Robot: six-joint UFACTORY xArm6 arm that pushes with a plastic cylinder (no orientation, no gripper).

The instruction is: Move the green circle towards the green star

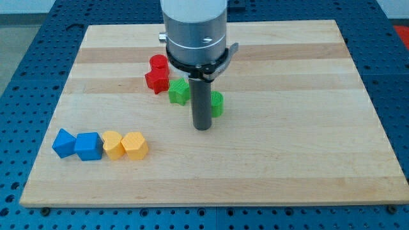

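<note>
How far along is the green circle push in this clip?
Nearly done: the green circle sits just right of the green star, apart from it. In hand: my tip stands between them, at the circle's left edge. Left: get to the circle's right side and push it leftward.

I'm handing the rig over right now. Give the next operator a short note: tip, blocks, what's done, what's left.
My tip is down on the board, just at the view's left of the green circle, whose left part the rod hides. The green star sits a little further left and up, next to the red blocks. Circle and star are close; contact cannot be told. Left: probably bring the tip round to the circle's right side and nudge it leftward to the star.
</note>
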